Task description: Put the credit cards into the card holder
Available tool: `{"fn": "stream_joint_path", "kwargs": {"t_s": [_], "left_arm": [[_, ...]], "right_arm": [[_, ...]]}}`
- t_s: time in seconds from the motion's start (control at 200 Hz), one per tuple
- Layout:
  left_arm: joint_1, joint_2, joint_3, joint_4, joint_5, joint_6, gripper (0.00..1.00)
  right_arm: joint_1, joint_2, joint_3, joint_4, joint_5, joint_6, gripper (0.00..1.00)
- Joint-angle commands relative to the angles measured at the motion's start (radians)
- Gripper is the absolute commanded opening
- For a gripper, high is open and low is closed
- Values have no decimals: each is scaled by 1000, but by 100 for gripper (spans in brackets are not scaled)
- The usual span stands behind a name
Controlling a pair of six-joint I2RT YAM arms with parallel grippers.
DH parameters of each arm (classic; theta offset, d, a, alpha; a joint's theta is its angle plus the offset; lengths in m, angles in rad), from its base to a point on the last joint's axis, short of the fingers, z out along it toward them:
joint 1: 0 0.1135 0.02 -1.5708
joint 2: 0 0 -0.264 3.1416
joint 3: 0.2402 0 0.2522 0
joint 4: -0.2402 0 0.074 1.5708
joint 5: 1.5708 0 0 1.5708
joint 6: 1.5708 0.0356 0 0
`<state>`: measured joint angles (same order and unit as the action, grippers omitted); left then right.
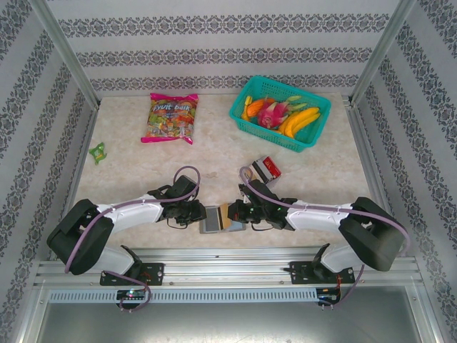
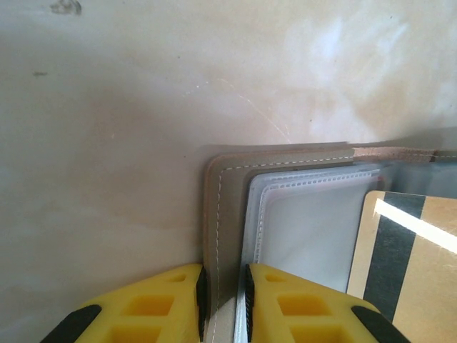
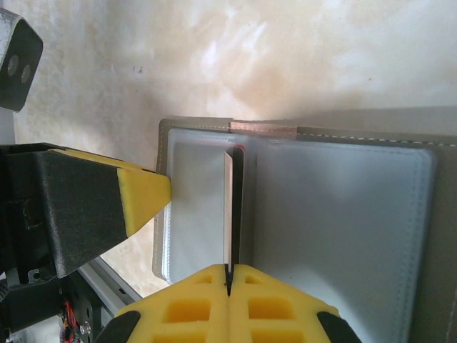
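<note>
Card holder (image 2: pixel 228 193) lining is pinched between the yellow fingers (image 2: pixel 168 300) of the left gripper (image 2: pixel 225 286). They are drawn almost together on the outer edge of the tan flap, near a corner. The right gripper (image 3: pixel 230 279) has its fingers (image 3: pixel 285 307) pressed tight on a tan card (image 3: pixel 228 207) with a dark stripe.

From the right wrist this card shows edge-on, a thin line running straight away from the fingertips. It stands upright over the pale blue-gray inner panel, its far end close to the holder's far rim. Whether that end sits inside a pocket cannot be told. From the left wrist the same card shows its tan face, the black stripe slightly tilted, just beside the clear stitched pocket.

Seen from above, the card holder lies opened out on the table (image 1: pixel 143 179) near the front edge. Its long axis runs left to right, with the left gripper at its left end and the right gripper at its right.

The other credit cards (image 1: pixel 268 168), red and black, lie behind the right gripper, apart from the holder. A green fruit basket (image 1: pixel 314 107) and a candy bag (image 1: pixel 171 118) sit well back.
</note>
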<state>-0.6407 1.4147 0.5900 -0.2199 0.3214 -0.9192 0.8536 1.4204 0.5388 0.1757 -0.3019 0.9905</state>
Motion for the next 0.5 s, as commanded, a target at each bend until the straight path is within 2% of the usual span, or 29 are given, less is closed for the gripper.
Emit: {"fn": "stream_joint_path", "kwargs": {"t_s": [0.0, 0.205, 0.495], "left_arm": [[-28, 37, 0, 49, 21, 22, 24], [-27, 34, 1, 46, 18, 21, 24], [-28, 40, 3, 52, 23, 20, 24]], "right_arm": [[7, -18, -1, -29, 37, -32, 0], [-8, -81, -6, -96, 76, -58, 0], [-2, -1, -20, 25, 19, -9, 0]]}}
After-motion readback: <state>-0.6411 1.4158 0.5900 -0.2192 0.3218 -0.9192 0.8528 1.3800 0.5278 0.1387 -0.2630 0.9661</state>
